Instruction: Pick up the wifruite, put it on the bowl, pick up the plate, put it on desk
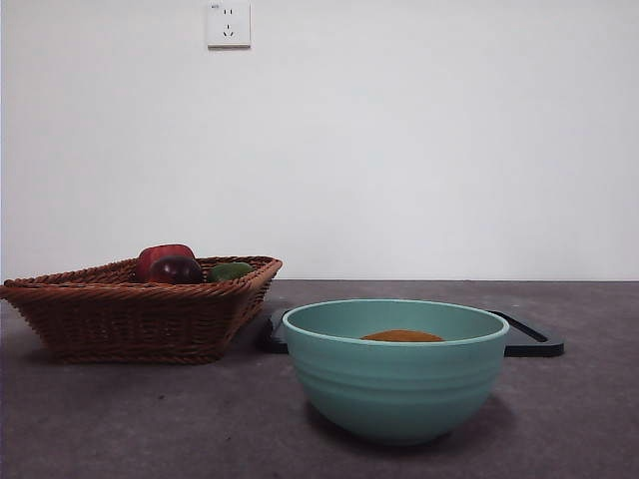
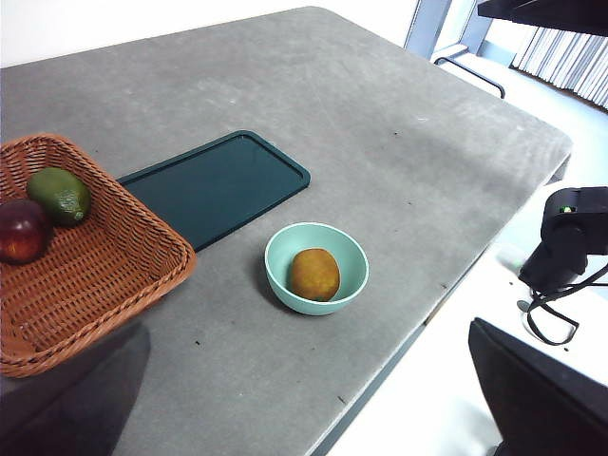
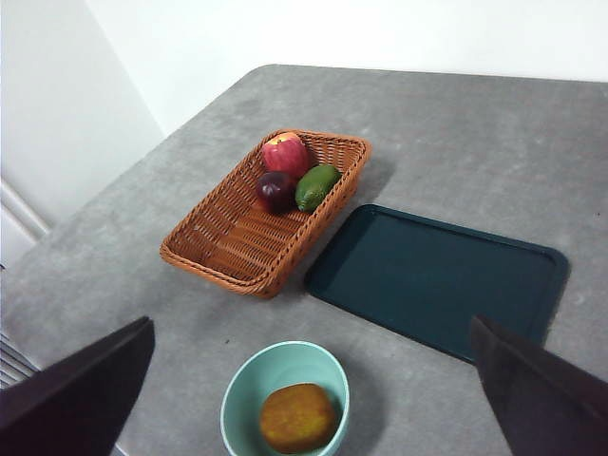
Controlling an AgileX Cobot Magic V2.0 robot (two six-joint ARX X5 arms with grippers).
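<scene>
Right wrist view: dull orange-brown wifruite (image 3: 296, 417) sits in the mint-green bowl (image 3: 245, 386), between the right gripper's (image 3: 313, 399) spread jaws.

Wicker basket (image 3: 261, 223), rectangular, holding three fruits grouped at one end: a red apple (image 3: 286, 152), a dark purple fruit (image 3: 275, 188) (possibly a plum) and a green fruit (image 3: 316, 185). Beside the basket, a flat dark green tray (image 3: 432, 275). A white wall socket (image 1: 228, 25) above.

Low level front view — both high wrist views sharing the bowl (image 1: 395, 371).
</scene>
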